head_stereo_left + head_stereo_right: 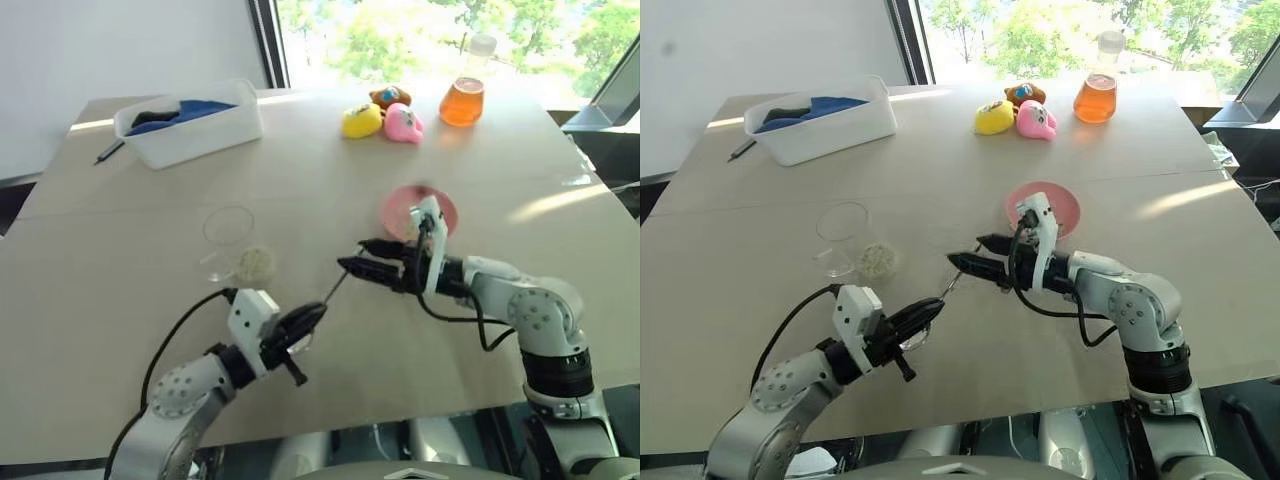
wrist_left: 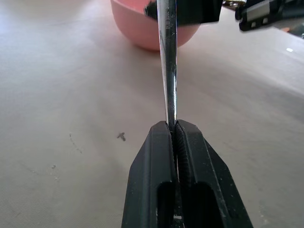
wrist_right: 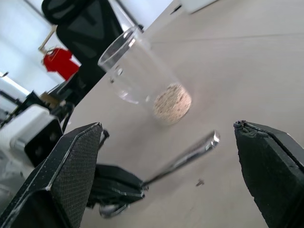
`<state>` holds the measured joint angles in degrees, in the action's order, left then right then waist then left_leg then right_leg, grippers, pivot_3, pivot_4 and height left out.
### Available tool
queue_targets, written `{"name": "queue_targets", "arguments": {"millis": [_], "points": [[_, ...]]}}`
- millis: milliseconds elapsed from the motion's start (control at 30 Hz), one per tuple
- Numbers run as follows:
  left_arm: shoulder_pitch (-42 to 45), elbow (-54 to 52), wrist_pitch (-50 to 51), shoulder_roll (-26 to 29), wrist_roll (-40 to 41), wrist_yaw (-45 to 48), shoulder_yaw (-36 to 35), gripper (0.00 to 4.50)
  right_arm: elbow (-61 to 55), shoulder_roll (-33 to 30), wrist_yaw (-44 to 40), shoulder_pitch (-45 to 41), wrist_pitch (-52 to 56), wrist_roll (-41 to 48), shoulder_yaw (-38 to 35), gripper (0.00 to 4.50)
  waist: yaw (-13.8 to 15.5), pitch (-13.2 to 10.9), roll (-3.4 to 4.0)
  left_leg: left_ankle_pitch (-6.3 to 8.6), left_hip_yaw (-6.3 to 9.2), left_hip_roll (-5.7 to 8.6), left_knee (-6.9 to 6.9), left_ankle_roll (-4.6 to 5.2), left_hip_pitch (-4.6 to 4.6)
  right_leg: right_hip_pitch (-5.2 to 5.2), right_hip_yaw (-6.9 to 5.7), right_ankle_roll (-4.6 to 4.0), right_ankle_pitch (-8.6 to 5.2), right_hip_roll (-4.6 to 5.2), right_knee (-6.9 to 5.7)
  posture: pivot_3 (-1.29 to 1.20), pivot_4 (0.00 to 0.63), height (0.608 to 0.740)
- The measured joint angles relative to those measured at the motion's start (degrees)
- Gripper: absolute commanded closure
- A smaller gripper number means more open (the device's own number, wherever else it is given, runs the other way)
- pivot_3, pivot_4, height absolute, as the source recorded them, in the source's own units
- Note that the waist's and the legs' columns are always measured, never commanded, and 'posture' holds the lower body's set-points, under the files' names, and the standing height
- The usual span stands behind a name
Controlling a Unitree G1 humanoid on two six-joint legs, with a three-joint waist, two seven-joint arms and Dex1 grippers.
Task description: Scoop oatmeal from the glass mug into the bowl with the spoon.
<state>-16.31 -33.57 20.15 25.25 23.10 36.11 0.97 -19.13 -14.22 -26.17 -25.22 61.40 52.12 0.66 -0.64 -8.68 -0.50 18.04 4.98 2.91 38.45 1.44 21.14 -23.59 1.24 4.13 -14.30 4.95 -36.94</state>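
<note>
The left end effector (image 1: 305, 322) pinches the spoon (image 1: 335, 290); the right end effector (image 1: 362, 256), fingers wide apart, hangs near its handle tip.

A pale wooden table (image 1: 120, 300) filled the room's foreground. At twelve o'clock a window (image 1: 450, 30) showed sunlit green trees (bright patches fell on the tabletop), with a plain white wall (image 1: 120, 50) at ten o'clock.

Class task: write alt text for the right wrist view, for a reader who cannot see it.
The right tool's two black fingers stand wide apart around the free end of a spoon, which the left tool holds out over the table. Behind it stands a glass mug with oatmeal in its base.
</note>
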Motion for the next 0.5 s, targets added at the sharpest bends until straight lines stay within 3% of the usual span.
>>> {"name": "queue_targets", "arguments": {"millis": [500], "points": [[3.2, 5.1, -10.3, -3.3, -6.6, -2.2, 4.1, 4.44, 1.3, 1.3, 4.1, -0.1, 3.4, 1.1, -0.6, 0.0, -0.2, 0.0, 0.02, -0.01, -0.04, -0.02, 0.01, 0.0, 0.0, -0.07, 0.03, 0.0, 0.0, -0.02, -0.11, 0.0, 0.15, 0.74]]}}
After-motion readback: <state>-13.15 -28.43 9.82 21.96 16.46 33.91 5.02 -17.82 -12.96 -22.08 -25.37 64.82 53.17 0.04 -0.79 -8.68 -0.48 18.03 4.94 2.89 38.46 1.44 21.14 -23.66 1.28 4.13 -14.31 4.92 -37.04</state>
